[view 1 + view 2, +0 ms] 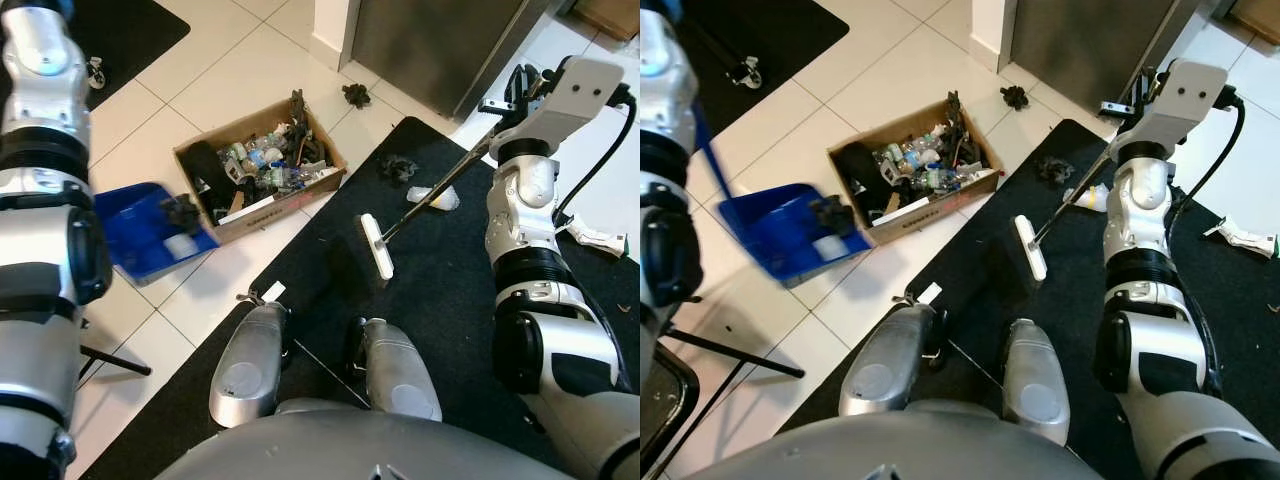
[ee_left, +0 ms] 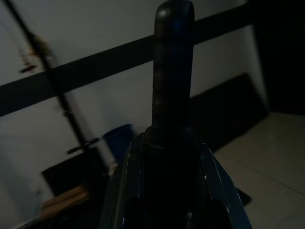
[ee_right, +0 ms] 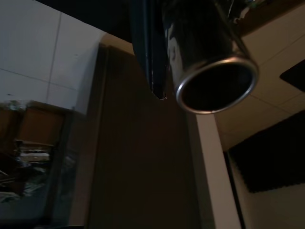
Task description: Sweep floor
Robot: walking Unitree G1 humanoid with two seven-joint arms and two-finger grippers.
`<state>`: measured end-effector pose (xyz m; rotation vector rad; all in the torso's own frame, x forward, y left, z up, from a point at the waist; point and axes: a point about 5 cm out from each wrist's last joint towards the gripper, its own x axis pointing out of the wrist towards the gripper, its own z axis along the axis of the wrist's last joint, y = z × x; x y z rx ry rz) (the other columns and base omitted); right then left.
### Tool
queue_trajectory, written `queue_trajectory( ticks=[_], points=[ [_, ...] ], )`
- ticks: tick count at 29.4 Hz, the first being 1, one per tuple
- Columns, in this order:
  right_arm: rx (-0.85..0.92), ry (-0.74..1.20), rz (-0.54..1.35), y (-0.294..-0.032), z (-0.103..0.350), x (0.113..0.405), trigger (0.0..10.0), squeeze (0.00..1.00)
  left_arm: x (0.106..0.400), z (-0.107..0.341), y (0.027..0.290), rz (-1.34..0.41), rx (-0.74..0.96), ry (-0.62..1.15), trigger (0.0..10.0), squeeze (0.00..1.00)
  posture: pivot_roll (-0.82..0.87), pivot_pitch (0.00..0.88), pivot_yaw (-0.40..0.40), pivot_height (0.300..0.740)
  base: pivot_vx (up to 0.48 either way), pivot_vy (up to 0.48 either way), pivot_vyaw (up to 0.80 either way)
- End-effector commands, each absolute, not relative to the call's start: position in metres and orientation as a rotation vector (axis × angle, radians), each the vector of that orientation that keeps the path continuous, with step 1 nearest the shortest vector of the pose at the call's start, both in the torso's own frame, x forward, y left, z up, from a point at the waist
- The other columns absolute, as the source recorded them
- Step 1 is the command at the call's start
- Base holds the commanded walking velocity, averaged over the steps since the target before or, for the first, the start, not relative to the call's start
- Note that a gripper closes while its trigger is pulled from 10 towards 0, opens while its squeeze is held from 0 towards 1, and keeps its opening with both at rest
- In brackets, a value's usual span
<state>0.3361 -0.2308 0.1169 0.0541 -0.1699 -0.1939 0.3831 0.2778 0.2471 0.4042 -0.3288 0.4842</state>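
My right gripper (image 1: 512,98) is shut on the metal handle (image 1: 440,187) of a broom, held high at the right. The broom's white head (image 1: 377,246) rests on the black mat (image 1: 450,290). The right wrist view shows the handle's open tube end (image 3: 215,86) beside one black finger (image 3: 150,52). A blue dustpan (image 1: 150,232) is held above the white tiles at the left, holding a black clump and a pale scrap. In the left wrist view my left gripper (image 2: 169,157) is shut on the dustpan's dark handle (image 2: 172,71). On the mat beyond the broom lie a black clump (image 1: 398,167) and a white scrap (image 1: 436,197).
A cardboard box (image 1: 285,205) full of rubbish stands between the dustpan and the mat. Another black clump (image 1: 356,95) lies on the tiles by a steel cabinet (image 1: 430,45). A white scrap (image 1: 600,240) lies at the right, and a black stand leg (image 1: 115,362) at the left.
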Motion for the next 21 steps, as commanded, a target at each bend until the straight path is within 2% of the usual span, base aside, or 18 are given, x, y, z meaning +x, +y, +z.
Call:
queue_trajectory(
  ticks=[1, 7, 13, 14, 21],
  points=[
    [0.058, -0.202, -0.197, -0.232, 0.123, 0.338, 10.0, 0.00, 0.381, 0.258, 0.283, 0.522, 0.400, -0.376, 10.0, 0.00, 0.19, 0.013, 0.024, 0.740, 0.000, 0.000, 0.00],
    [0.058, -0.203, -0.198, -0.232, 0.123, 0.338, 10.0, 0.00, 0.379, 0.262, 0.284, 0.566, 0.422, -0.410, 10.0, 0.00, 0.19, 0.012, 0.026, 0.740, 0.000, 0.000, 0.00],
    [0.058, -0.203, -0.198, -0.232, 0.123, 0.337, 10.0, 0.00, 0.374, 0.275, 0.279, 0.539, 0.418, -0.549, 10.0, 0.00, 0.19, 0.012, 0.026, 0.740, 0.000, 0.000, 0.00],
    [0.059, -0.204, -0.197, -0.232, 0.123, 0.337, 10.0, 0.00, 0.378, 0.267, 0.283, 0.531, 0.358, -0.461, 10.0, 0.00, 0.19, 0.014, 0.026, 0.740, 0.000, 0.000, 0.00],
    [0.063, -0.205, -0.197, -0.231, 0.122, 0.337, 10.0, 0.00, 0.380, 0.266, 0.279, 0.469, 0.331, -0.459, 10.0, 0.00, 0.19, 0.016, 0.028, 0.740, 0.000, 0.000, 0.00]
  ],
)
